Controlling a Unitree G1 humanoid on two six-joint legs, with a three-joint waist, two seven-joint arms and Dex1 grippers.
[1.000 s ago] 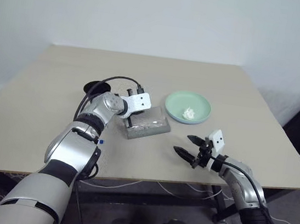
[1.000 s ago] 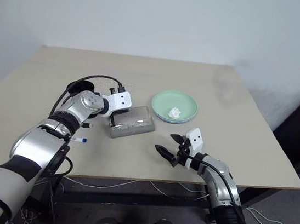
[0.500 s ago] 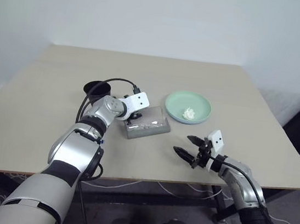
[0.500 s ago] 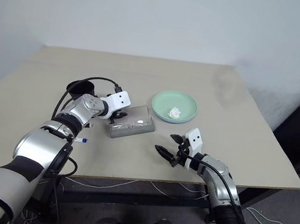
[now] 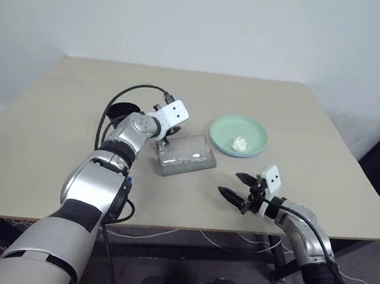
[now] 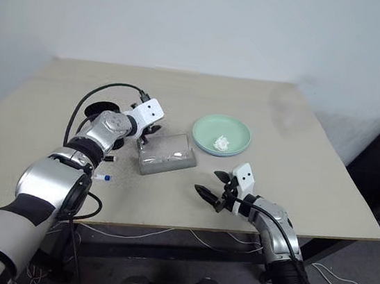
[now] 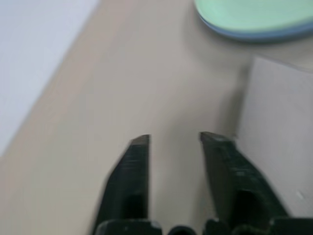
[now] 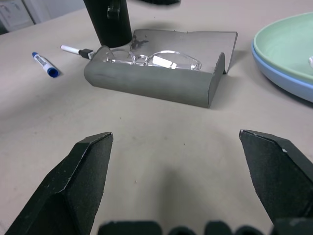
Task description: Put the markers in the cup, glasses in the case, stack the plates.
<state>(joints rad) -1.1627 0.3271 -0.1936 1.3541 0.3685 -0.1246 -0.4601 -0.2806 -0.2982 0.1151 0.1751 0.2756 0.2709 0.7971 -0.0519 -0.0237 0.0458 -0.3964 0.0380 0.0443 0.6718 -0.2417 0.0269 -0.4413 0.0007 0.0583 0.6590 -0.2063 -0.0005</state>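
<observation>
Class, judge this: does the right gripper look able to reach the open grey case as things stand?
Probably yes: the right gripper is open and faces the case across bare table; nothing lies between them.

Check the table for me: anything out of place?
Both markers lie on the table beside the cup, not in it. A tissue wad sits on the stacked plates.

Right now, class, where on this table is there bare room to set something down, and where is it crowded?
Bare: the far strip of the table behind the cup and plates, and the right side beyond the plates. Crowded: the middle, where cup, open case holding the glasses, markers and left gripper cluster.
</observation>
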